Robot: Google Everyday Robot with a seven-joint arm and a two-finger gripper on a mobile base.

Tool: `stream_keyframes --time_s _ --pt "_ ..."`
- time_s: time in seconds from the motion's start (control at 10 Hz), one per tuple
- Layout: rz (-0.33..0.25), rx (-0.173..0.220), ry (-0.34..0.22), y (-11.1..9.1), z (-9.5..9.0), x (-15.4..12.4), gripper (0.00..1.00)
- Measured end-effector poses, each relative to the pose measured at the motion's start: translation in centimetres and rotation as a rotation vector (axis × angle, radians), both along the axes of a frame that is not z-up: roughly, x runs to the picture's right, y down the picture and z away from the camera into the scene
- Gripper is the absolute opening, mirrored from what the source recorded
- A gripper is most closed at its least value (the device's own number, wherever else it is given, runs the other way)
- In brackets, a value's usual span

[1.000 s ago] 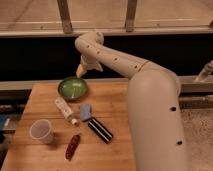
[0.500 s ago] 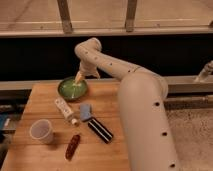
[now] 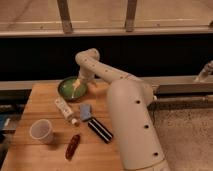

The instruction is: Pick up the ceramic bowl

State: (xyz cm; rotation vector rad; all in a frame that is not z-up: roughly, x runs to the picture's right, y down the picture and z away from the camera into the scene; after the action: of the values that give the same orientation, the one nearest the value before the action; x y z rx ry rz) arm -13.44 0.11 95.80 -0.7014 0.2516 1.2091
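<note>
The ceramic bowl point(image 3: 69, 88) is a round, shallow, glossy green bowl at the far left-centre of the wooden table point(image 3: 45, 155). My gripper point(image 3: 78, 87) reaches down from the white arm point(image 3: 125, 115) into the bowl's right side, near its rim. The small translucent white cup point(image 3: 41, 131) stands at the front left, well away from the gripper.
A white bottle point(image 3: 65, 110) lies in front of the bowl. A small blue-grey packet point(image 3: 86, 112), a black striped bar point(image 3: 100, 130) and a reddish-brown snack stick point(image 3: 73, 146) lie toward the front. A dark wall and rail run behind the table.
The arm has swung left and lowered, bringing the gripper from above the bowl's right side down into the bowl. The bowl and the other things have not moved.
</note>
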Motion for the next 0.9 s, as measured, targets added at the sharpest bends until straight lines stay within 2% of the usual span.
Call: stream_keyframes --time_s 0.3,0.6,0.7,0.9 --pt "-0.001 -0.077 -0.011 2.0 2.6 -1.0 0.78" --pt "-0.014 -0.112 -0.035 2.6 3.6 -1.9 0.5" --pt "-0.016 -0.112 -0.039 2.6 3.6 -1.8 0.42" --pt "-0.019 -0.098 -0.058 2.3 3.3 -2.1 0.2"
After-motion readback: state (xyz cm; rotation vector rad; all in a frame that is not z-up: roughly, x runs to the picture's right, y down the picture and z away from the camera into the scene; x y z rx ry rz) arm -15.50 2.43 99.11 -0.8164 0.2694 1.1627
